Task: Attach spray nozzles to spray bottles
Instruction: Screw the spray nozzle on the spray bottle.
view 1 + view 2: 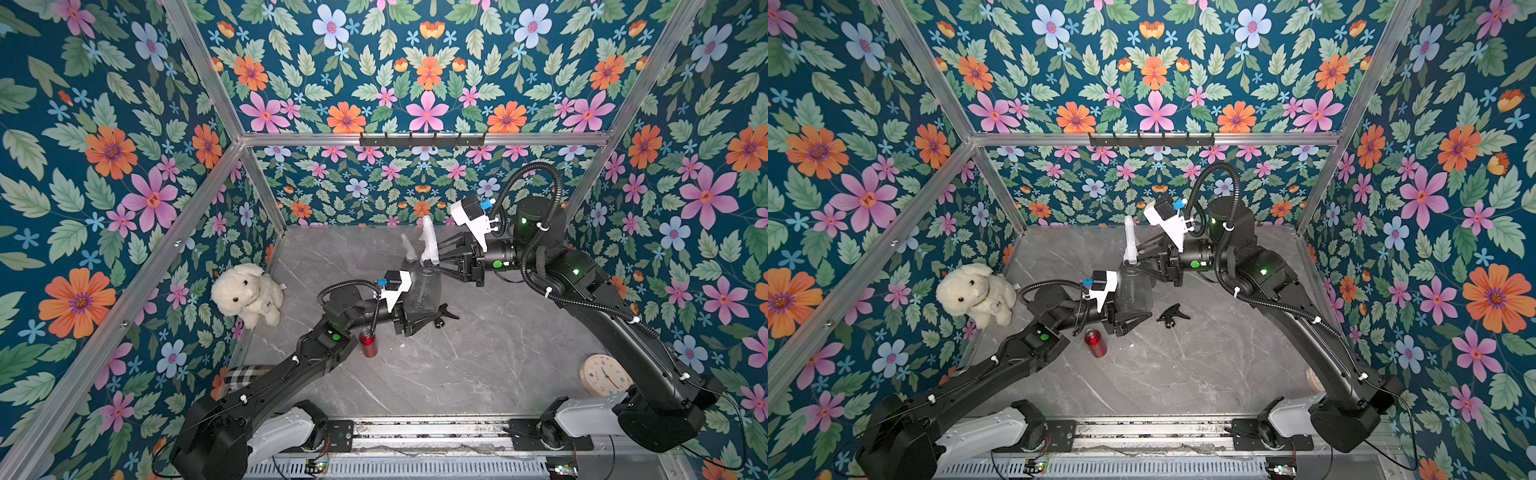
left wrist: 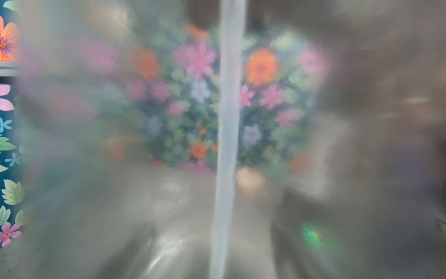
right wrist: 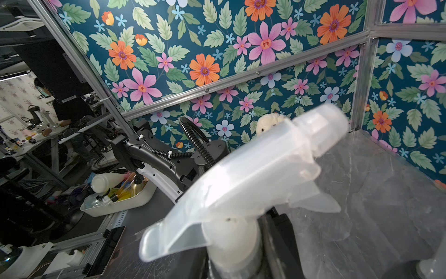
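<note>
- Grey bottle [image 1: 426, 291] upright around the middle of the worktop [image 1: 478, 365], pinched low on its body by the jaws of the left gripper [image 1: 1136, 322].
- Left wrist view almost wholly filled by that bottle's blurred wall, with a pale dip tube [image 2: 228, 145] running down inside it.
- Whitish nozzle [image 1: 429, 243] upright on top of the grey bottle, collar at the neck, spout end pointing up toward the far wall.
- Jaws of the right gripper [image 1: 432, 261] reaching in from the right and pinching the nozzle at its collar, one finger on each side; same nozzle large and close in the right wrist view.
- Second whitish nozzle [image 1: 408, 247] just to the far left of the first; hard to tell what it sits on.
- Black nozzle [image 1: 1173, 316] lying on the worktop just right of the left gripper, untouched.
- Red bottle [image 1: 368, 343] standing open-necked near the left arm, nearer than the grey bottle.
- Plush toy [image 1: 247, 295] at the left wall; clock [image 1: 604, 374] at the near right.
</note>
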### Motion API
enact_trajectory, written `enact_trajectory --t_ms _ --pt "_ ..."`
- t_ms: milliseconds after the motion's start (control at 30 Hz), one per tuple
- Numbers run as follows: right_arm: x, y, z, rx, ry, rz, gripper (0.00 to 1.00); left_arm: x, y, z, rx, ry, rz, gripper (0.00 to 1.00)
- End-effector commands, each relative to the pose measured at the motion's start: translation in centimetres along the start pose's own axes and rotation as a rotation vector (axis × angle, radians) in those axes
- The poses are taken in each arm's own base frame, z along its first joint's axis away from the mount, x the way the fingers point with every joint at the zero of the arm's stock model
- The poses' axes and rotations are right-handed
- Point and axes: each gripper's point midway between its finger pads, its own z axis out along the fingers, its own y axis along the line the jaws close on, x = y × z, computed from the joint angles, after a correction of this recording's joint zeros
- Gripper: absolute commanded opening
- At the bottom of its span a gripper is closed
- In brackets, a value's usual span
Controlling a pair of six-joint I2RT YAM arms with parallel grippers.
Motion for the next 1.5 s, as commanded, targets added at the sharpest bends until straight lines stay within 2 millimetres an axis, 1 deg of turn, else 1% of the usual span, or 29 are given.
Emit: enact_trajectory --t_ms 0,67,133,300,500,567,667,800,900,1000,1067,1200,1233,1333,1400,1433,1467 --pt "-0.2 0.6 0.4 0.003 -0.015 0.035 0.22 -1.1 1.5 -0.1 -0.095 -0.031 0.029 0.00" --pt "0.3 0.6 1.2 0.042 -0.007 0.036 0.20 -1.3 2.7 -0.4 -0.166 -0.042 0.033 0.00" --pt "1.0 0.7 2.3 0.088 0.004 0.038 0.19 -1.6 3.8 -0.7 -0.240 -0.056 0.037 0.00" --pt "2.6 -0.8 4.3 0.263 0.011 0.101 0.19 -2.3 6.2 -1.7 -0.404 -0.092 0.060 0.00" --pt "4.5 -3.1 5.9 0.543 0.057 0.126 0.19 -1.9 7.9 -1.7 -0.581 -0.051 0.127 0.00" --pt "4.9 -3.4 6.7 0.626 0.070 0.114 0.19 -1.7 8.7 -1.7 -0.641 -0.037 0.135 0.00" --pt "5.8 -3.6 8.3 0.699 0.074 0.107 0.19 -1.3 9.5 -1.9 -0.704 -0.025 0.136 0.00" --pt "5.7 -3.8 9.8 0.746 0.037 0.078 0.21 -1.0 9.9 -2.0 -0.737 -0.015 0.141 0.00" --pt "4.7 -3.6 10.1 0.729 0.016 0.062 0.26 -0.8 9.9 -1.8 -0.728 -0.008 0.140 0.00" --pt "3.1 -2.0 9.7 0.648 -0.026 0.002 0.40 -0.8 9.6 -1.8 -0.710 -0.008 0.134 0.00" --pt "2.3 -1.1 8.6 0.620 -0.040 -0.048 0.46 -0.8 9.6 -1.9 -0.706 -0.007 0.129 0.00" --pt "1.7 1.1 6.3 0.541 -0.062 -0.104 0.55 -0.8 9.8 -2.3 -0.700 -0.023 0.109 0.00" --pt "1.9 1.8 5.8 0.506 -0.056 -0.120 0.56 -0.8 9.8 -2.3 -0.691 -0.027 0.103 0.00" --pt "2.0 3.9 3.8 0.428 -0.055 -0.152 0.56 -1.0 9.5 -2.3 -0.661 -0.043 0.095 0.00" --pt "2.0 3.9 2.0 0.448 -0.064 -0.149 0.54 -1.0 9.1 -2.2 -0.632 -0.048 0.094 0.00" --pt "1.9 3.6 1.0 0.445 -0.069 -0.143 0.54 -1.0 8.8 -2.1 -0.611 -0.051 0.094 0.00" --pt "1.8 3.0 -0.1 0.454 -0.082 -0.116 0.53 -1.0 8.4 -2.0 -0.586 -0.055 0.096 0.00"
